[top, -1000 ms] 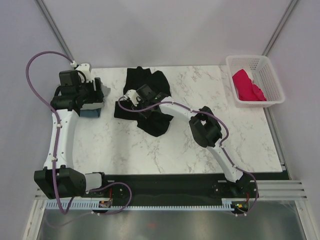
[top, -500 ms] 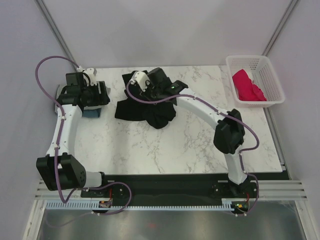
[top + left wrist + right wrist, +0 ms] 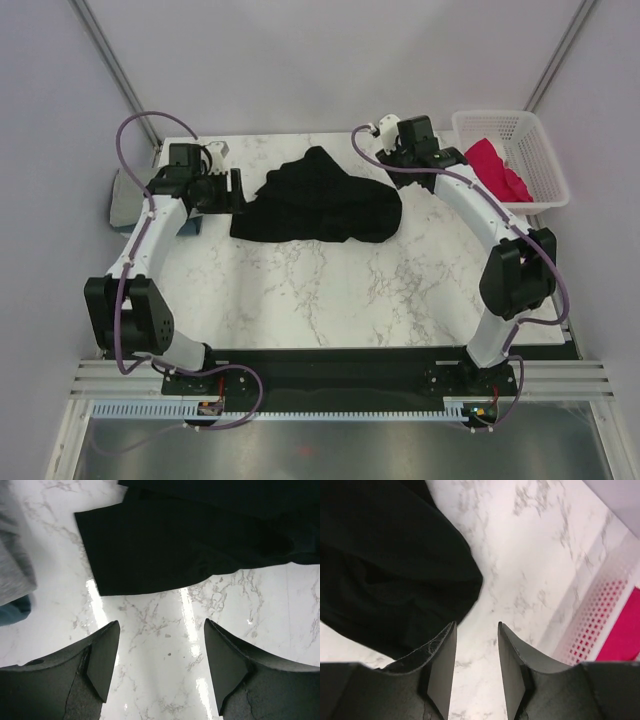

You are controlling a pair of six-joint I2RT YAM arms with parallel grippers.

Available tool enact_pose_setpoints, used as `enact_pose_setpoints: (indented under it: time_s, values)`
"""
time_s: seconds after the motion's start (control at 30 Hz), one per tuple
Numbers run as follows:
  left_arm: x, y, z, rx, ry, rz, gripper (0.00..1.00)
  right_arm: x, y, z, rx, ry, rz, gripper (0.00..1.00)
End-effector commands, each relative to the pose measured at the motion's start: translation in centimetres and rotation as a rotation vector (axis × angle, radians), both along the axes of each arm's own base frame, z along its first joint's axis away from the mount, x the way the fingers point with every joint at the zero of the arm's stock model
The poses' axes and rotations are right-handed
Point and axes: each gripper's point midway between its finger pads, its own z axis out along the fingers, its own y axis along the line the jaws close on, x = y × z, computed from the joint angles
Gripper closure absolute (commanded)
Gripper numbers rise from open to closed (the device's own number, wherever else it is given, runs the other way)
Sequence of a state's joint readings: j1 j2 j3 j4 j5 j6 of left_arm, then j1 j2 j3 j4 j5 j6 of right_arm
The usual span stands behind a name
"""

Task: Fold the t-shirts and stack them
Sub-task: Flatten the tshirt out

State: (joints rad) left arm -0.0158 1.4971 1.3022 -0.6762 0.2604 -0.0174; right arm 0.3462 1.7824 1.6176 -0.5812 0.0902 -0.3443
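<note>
A large black t-shirt [image 3: 322, 198] lies loosely spread across the far middle of the marble table [image 3: 330, 290]. My left gripper [image 3: 236, 190] is open and empty just left of the shirt's left sleeve [image 3: 165, 545]; in the left wrist view the gripper [image 3: 161, 625] hovers over bare marble. My right gripper [image 3: 397, 160] is open and empty beside the shirt's right edge [image 3: 390, 575]; in the right wrist view the gripper [image 3: 477, 626] is over marble. A grey t-shirt [image 3: 14, 565] and a blue one [image 3: 191, 225] lie at the far left. A crimson-pink t-shirt [image 3: 495, 170] lies in the basket.
A white lattice basket [image 3: 545, 195] stands at the table's far right corner, close to my right gripper, and shows in the right wrist view [image 3: 605, 615]. Grey walls and metal frame posts enclose the back. The arm bases sit at the near edge.
My right gripper swung from the table's middle to the far right, drawing the bunched black shirt out wide, and let go. My left gripper moved right to the shirt's left sleeve.
</note>
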Motion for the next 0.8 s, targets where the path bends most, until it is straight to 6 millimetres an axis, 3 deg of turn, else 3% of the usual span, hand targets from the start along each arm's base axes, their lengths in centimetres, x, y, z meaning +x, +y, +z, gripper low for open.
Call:
enact_pose_setpoints:
  time_s: [0.0, 0.13, 0.2, 0.27, 0.33, 0.43, 0.53, 0.7, 0.77]
  values:
    - [0.8, -2.6, -1.2, 0.021, -0.010, -0.126, 0.24, 0.6, 6.2, 3.9, 0.087, -0.100, 0.152, 0.53]
    - [1.9, -3.2, -4.5, 0.024, 0.070, -0.145, 0.24, -0.5, 13.9, 2.9, 0.149, -0.078, 0.380, 0.53]
    - [2.1, -3.1, -5.9, 0.025, 0.108, -0.144, 0.24, -0.6, 16.6, 2.0, 0.147, -0.085, 0.467, 0.53]
    - [2.7, -3.2, -6.0, 0.025, 0.107, -0.144, 0.24, -1.8, 19.9, 1.4, 0.154, -0.098, 0.560, 0.53]
    - [3.2, -3.2, -6.3, 0.025, 0.113, -0.142, 0.24, -3.0, 22.5, -0.3, 0.149, -0.078, 0.632, 0.54]
    - [4.5, -1.7, -6.2, 0.079, 0.079, -0.112, 0.25, -4.3, 24.9, -2.6, 0.138, -0.047, 0.697, 0.56]
    - [4.3, -1.6, -6.5, 0.074, 0.088, -0.105, 0.25, -4.9, 25.7, -5.1, 0.103, -0.023, 0.716, 0.56]
    - [3.9, -1.6, -6.7, 0.075, 0.094, -0.107, 0.25, -4.2, 26.2, -8.1, 0.047, -0.024, 0.685, 0.57]
    - [3.9, -1.5, -6.6, 0.075, 0.092, -0.105, 0.25, -3.3, 26.1, -8.3, 0.010, -0.060, 0.651, 0.57]
